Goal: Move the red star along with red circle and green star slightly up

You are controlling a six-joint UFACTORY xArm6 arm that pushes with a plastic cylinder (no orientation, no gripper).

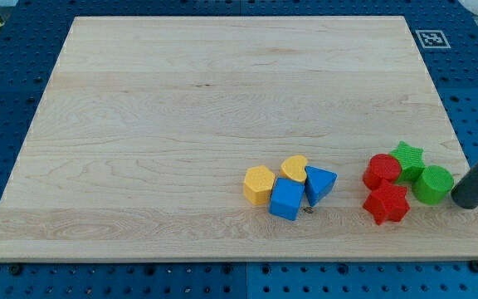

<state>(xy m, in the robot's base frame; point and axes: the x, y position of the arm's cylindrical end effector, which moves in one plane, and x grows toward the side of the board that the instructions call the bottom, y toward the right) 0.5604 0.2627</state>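
The red star (387,203) lies near the board's lower right. The red circle (382,170) touches it from above. The green star (407,156) sits just above and to the right of the red circle. A green circle (432,183) lies to the right of the red star, touching the green star. My tip (466,199) is at the board's right edge, just right of the green circle and close to it; the dark rod rises toward the view's right.
A cluster lies left of the red blocks: a yellow hexagon (259,184), a yellow heart (295,169), a blue cube (287,199) and a blue triangle (319,183). The wooden board's (222,100) right edge is close to my tip.
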